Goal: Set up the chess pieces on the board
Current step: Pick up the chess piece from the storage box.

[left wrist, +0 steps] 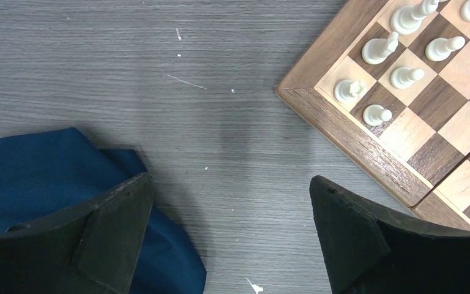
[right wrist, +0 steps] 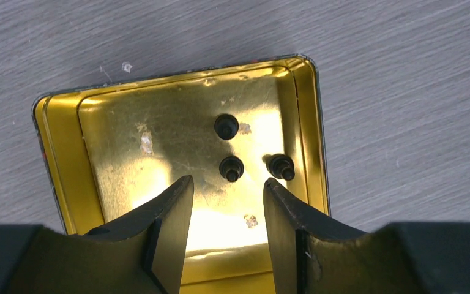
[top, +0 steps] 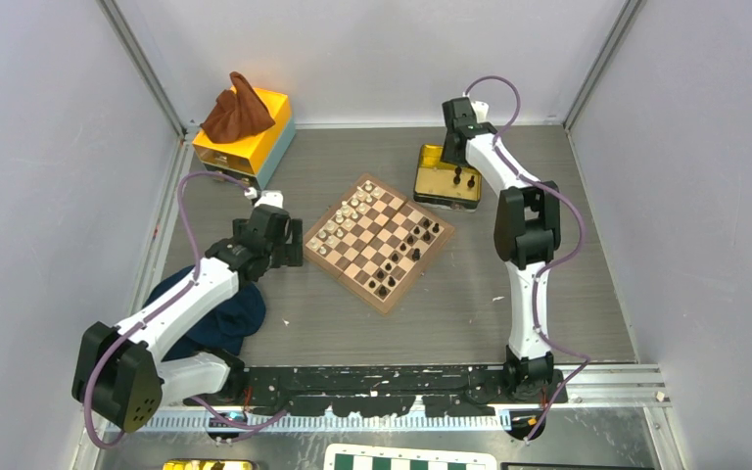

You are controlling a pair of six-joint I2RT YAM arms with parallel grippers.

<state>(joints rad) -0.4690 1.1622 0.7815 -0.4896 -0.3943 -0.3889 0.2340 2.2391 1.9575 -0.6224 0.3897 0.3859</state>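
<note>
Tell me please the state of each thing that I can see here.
gold tin, open, three black pieces inside
board, unfolded flat, black side partly set
left hand, open, empty, beside the board's corner
right hand, open, empty, above the tin
blue cloth, crumpled
brown cloth, heaped on yellow box

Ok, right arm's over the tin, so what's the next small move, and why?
Probably lower the right gripper onto the nearest black piece and close. Its jaws stand open just short of it, and three pieces sit in the gold tin, not yet on the board.
</note>
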